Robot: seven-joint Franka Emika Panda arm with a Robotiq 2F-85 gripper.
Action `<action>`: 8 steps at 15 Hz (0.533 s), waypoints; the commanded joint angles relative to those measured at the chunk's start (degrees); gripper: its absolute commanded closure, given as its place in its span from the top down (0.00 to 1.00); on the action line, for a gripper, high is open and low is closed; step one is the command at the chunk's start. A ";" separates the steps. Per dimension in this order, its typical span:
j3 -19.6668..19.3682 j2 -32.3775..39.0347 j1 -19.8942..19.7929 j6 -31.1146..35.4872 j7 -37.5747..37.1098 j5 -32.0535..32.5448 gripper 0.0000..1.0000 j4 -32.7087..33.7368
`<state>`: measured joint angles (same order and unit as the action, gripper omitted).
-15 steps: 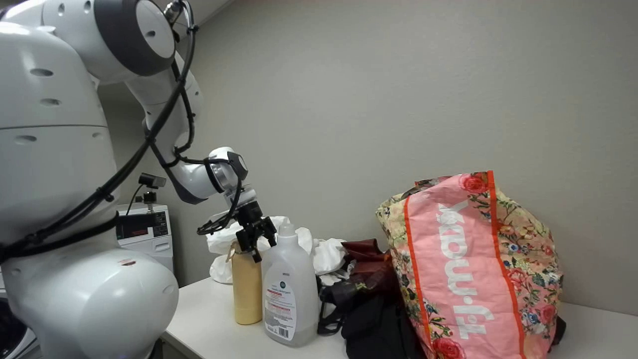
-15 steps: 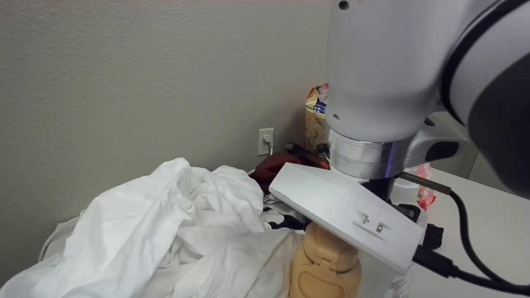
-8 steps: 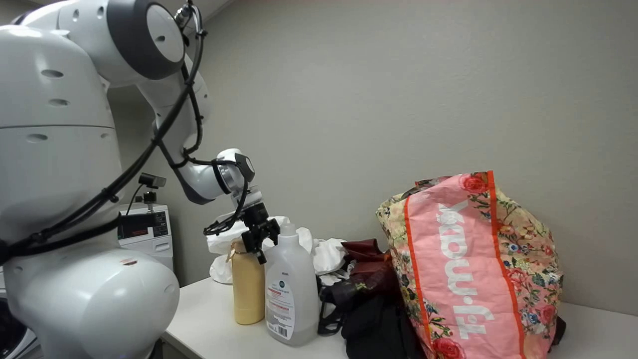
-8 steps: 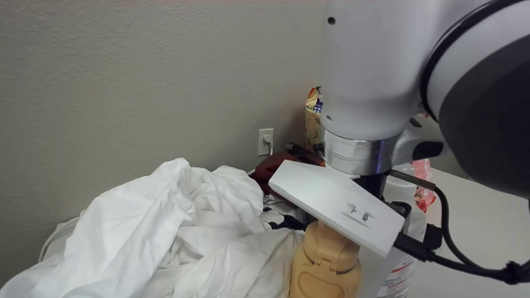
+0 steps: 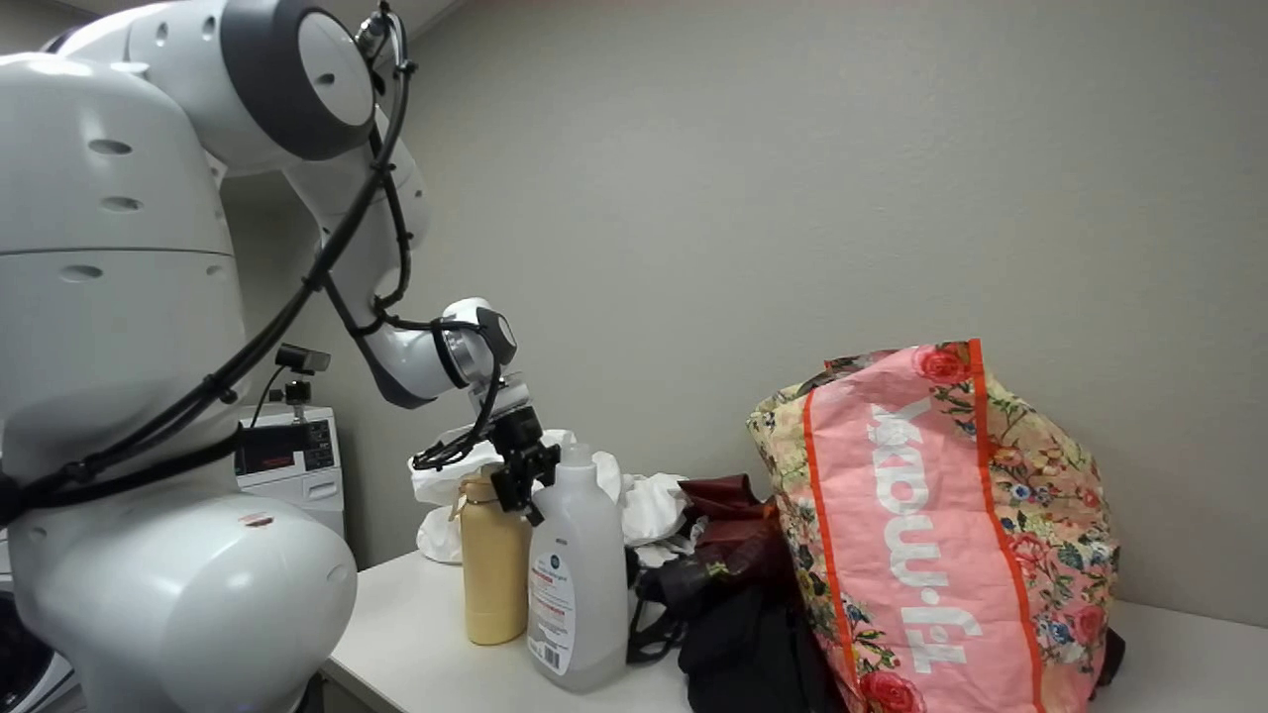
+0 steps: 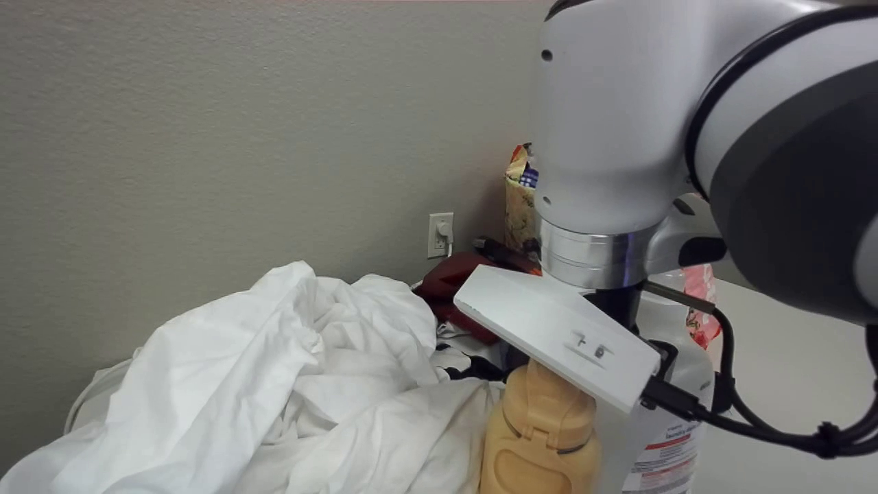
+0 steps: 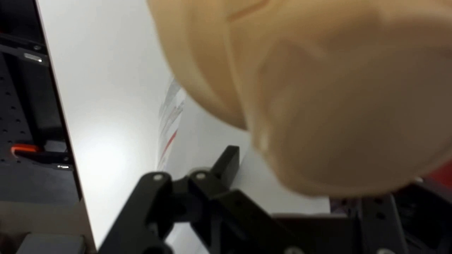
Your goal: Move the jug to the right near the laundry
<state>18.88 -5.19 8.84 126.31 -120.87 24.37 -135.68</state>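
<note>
Jug (image 5: 591, 594) stands on the bench (image 5: 416, 634), short of the laundry bag (image 5: 926, 535). Tool (image 5: 536, 495) sits at the jug's shoulder, partly open and closing, apparently holding nothing. Step appears a grasp; next calls for a steady lift.

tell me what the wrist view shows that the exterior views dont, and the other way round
Only the wrist view: an orange-and-black object past the white table, too unclear to name.

Only the exterior views: a wall outlet and, recognisably, the floral laundry bag; a red patch at the wrist view's right edge can't be identified.

Both: the jug, the tan bottle, the gripper and the white table.
</note>
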 commanded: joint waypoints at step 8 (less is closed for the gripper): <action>-2.07 0.41 0.82 -1.48 -3.07 0.73 0.17 0.44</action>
<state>17.79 -4.62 8.85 126.25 -121.20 24.38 -135.76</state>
